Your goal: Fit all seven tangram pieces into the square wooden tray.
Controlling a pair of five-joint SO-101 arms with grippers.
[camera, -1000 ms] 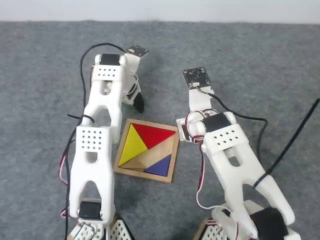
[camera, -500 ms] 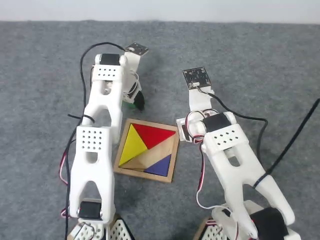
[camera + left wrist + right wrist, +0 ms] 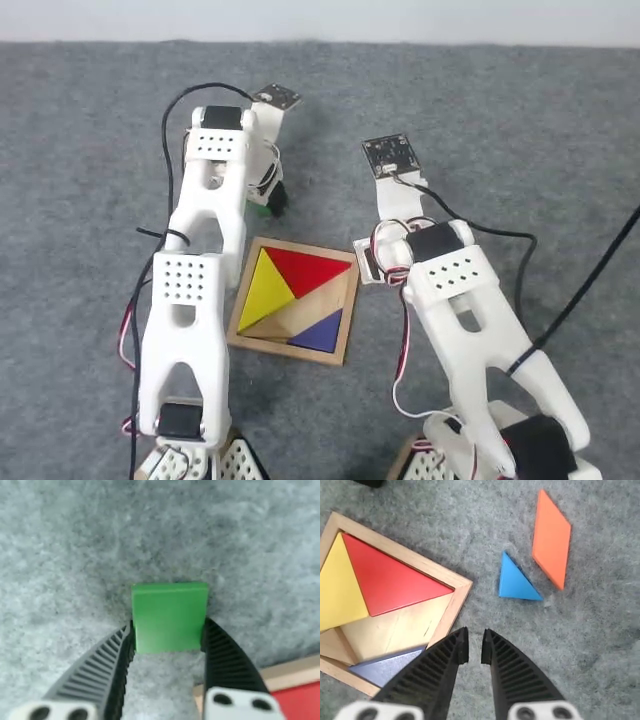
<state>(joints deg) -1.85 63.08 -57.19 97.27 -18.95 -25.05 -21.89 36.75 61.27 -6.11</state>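
The green square (image 3: 170, 616) is pinched between the two black fingers of the left hand (image 3: 168, 630), one finger against each of its opposite sides, so this hand is closed on the piece. Most of the square sticks out past the fingertips. Whether it rests on the grey felt or is held just above it cannot be told. In the high view the green square (image 3: 260, 208) peeks out from under the left arm's wrist, outside the square wooden tray (image 3: 345, 335) and near its far corner on that arm's side. A corner of the tray (image 3: 295, 667) shows beside the left hand in the left wrist view.

Inside the tray a red triangle (image 3: 305, 268) and a yellow triangle (image 3: 265, 288) lie edge to edge, and a violet-blue triangle (image 3: 320, 330) sits along the near rim, with bare wood between them.

The right hand (image 3: 474, 650) hangs over the felt just outside the tray's rim (image 3: 462, 587). Its fingers are drawn nearly together with only a slim gap, and nothing is between them. Beyond it, a small blue triangle (image 3: 516, 580) and an orange parallelogram (image 3: 551, 537) lie near each other but apart on the grey counter (image 3: 520, 120), both outside the tray.
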